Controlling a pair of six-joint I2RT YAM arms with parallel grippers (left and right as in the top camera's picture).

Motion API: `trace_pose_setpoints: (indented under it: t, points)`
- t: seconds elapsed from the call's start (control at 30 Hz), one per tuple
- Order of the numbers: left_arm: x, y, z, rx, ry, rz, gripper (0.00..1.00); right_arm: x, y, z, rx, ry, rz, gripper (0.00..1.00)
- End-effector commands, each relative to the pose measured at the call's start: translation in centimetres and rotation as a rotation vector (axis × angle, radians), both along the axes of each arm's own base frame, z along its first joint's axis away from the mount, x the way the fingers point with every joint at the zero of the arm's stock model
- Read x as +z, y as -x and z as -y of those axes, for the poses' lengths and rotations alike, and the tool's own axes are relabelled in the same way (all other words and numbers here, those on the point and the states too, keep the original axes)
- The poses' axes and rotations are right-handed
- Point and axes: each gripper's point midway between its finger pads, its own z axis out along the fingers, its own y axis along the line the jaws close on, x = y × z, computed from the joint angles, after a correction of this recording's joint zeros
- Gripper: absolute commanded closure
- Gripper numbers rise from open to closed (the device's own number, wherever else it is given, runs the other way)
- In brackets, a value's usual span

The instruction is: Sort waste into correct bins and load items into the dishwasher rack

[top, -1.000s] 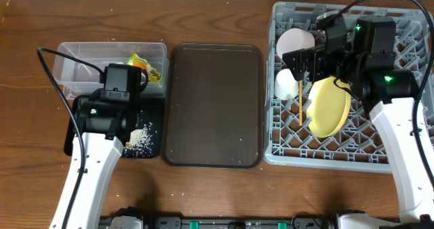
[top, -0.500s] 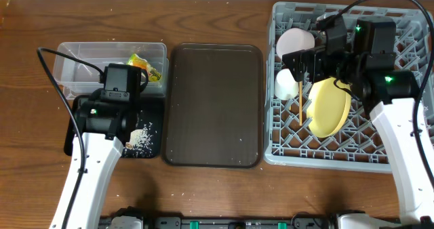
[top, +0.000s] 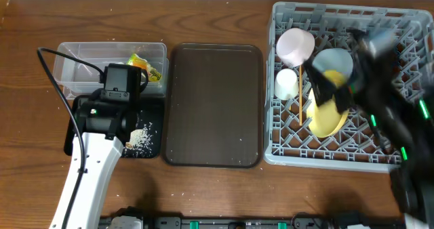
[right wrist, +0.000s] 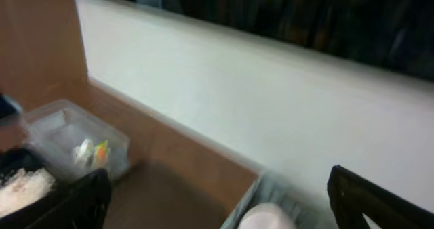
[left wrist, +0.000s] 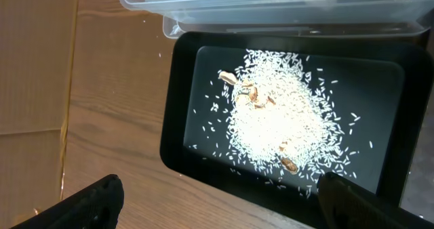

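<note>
Over left, the left gripper (left wrist: 217, 207) hangs above the black tray (left wrist: 178, 124), fingers wide apart and empty; rice (left wrist: 278, 120) lies heaped inside. Blurred above the rack (top: 339, 158), the right gripper (right wrist: 217, 212) is spread too, holding nothing. Inside the rack sit the plate (top: 330, 118), cup (top: 285, 84) and chopsticks (top: 300, 106).

A dark brown serving tray (top: 214, 106) lies flat on the wooden surface (top: 217, 12). A pale wall (right wrist: 258, 100) borders the surface's far edge.

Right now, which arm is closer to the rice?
Left. The left arm hangs over the black tray that holds the rice. The right arm is far across the table, above the rack.
</note>
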Motion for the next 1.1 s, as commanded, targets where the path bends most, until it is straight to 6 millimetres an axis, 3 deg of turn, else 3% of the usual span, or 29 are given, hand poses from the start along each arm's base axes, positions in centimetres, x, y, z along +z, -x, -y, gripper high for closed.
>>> trace_pose_setpoints:
  t: [0.0, 0.07, 0.17, 0.23, 0.33, 0.47, 0.73, 0.9, 1.07]
  points:
    - [0.4, -0.1, -0.3, 0.004, -0.013, 0.005, 0.06, -1.7, 3.2, 0.8, -0.019, 0.101, 0.138, 0.01]
    - [0.4, -0.1, -0.3, 0.004, -0.013, 0.005, 0.06, -2.9, 5.3, 1.5, -0.04, 0.094, 0.201, 0.01]
    - [0.4, -0.1, -0.3, 0.004, -0.013, 0.005, 0.06, -6.6, 7.5, 2.7, -0.09, 0.089, 0.246, 0.01]
    - [0.4, -0.1, -0.3, 0.004, -0.013, 0.005, 0.06, -9.6, 8.1, 3.5, -0.135, 0.089, 0.253, 0.01]
    - [0.4, -0.1, -0.3, 0.004, -0.013, 0.005, 0.06, -12.4, 8.3, 4.4, -0.187, 0.083, 0.281, 0.01]
    - [0.4, -0.1, -0.3, 0.004, -0.013, 0.005, 0.06, -14.8, 6.4, 5.3, -0.247, 0.049, 0.23, 0.01]
    - [0.4, -0.1, -0.3, 0.004, -0.013, 0.005, 0.06, -19.5, 3.8, 9.7, -0.509, 0.004, 0.153, 0.01]
    - [0.4, -0.1, -0.3, 0.004, -0.013, 0.005, 0.06, -24.1, 2.9, 12.7, -0.69, -0.226, 0.005, 0.01]
    - [0.4, -0.1, -0.3, 0.004, -0.013, 0.005, 0.06, -28.4, 2.4, 13.1, -0.724, -0.251, -0.082, 0.01]
